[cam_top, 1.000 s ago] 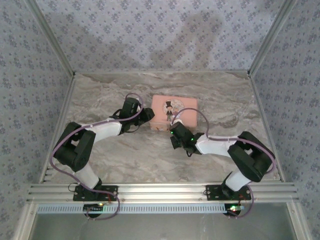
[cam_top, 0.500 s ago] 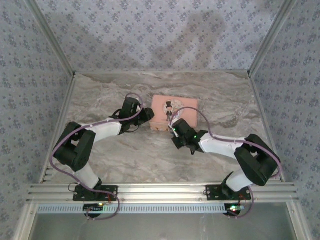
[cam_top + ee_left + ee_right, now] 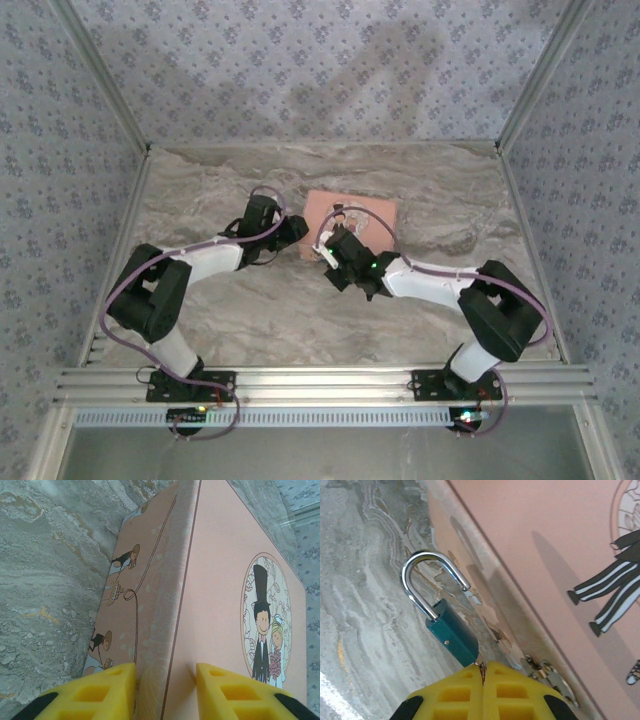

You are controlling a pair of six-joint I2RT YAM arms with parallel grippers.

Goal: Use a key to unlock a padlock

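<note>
The padlock [image 3: 454,635], just beside the pink tin [image 3: 530,555] on the key [image 3: 480,665] pinched in the closed right gripper [image 3: 483,669], shows its shackle sprung free, so unlocking looks done; the left gripper [image 3: 165,672] rests part open against the tin's edge.

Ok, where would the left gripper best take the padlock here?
Likely the padlock body, across its flat faces, from the bare-table side: the shackle is round and open, the right gripper pinches the key below, the pink tin crowds the other side.
</note>
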